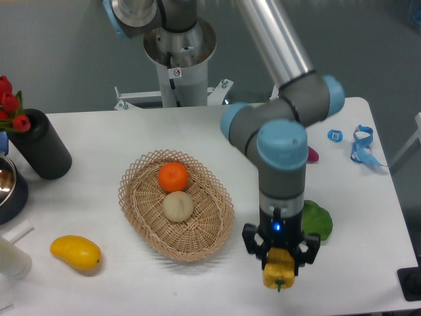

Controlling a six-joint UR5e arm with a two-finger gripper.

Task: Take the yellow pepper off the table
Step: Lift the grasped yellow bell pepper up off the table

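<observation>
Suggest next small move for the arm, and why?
Probably a short straight lift. The gripper has its jaws closed on the yellow pepper, stem pointing down, near the table's front edge. Rising vertically should avoid the green leaf beside it and the wicker basket.

The yellow pepper [277,273] was a warm, slightly orange yellow with a small dark stem, held between the black fingers of the gripper [279,263]. The arm wore grey joints with light blue caps and a bare silver tube. The table [99,138] was plain white. The woven basket [176,204] was tan with an open lattice rim, holding an orange fruit [173,176] and a pale beige one [177,206]. Near left lay a smooth yellow fruit [75,253]; right of the arm, a green leaf [317,221].
</observation>
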